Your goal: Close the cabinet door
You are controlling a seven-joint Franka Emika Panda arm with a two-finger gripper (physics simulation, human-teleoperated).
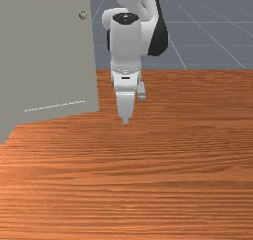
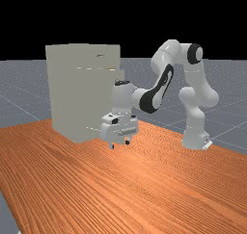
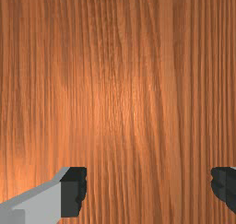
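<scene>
- the cabinet [image 2: 84, 96] stands upright on the table [image 1: 148, 184], at the front view's left and on the far side of the arm [image 2: 166, 86] in the far view.
- the door [image 1: 47, 56], as i read it, is the broad pale panel at the front view's left, with a small round knob [image 1: 83, 15] high up near its right edge. it seems to be ajar, since its lower edge runs at a slant; how wide the gap is, i can't tell.
- the gripper [image 2: 119, 144] points down over the wood, just to the right of the panel's edge in the front view. how far it sits nearer or farther than that edge is hard to judge.
- the fingers [image 3: 73, 191] are spread well apart, with wood seen between them and nothing pinched. that suits a push, which needs no grip.
- held low and beside the panel, the hand is probably placed to meet the door's free edge or outer face and swing it shut.
- the next move likely calls for a sideways sweep, following the hinge's arc.
- pressing too near the hinge would need more force; catching a fingertip on the edge could jam the door or slip off.
</scene>
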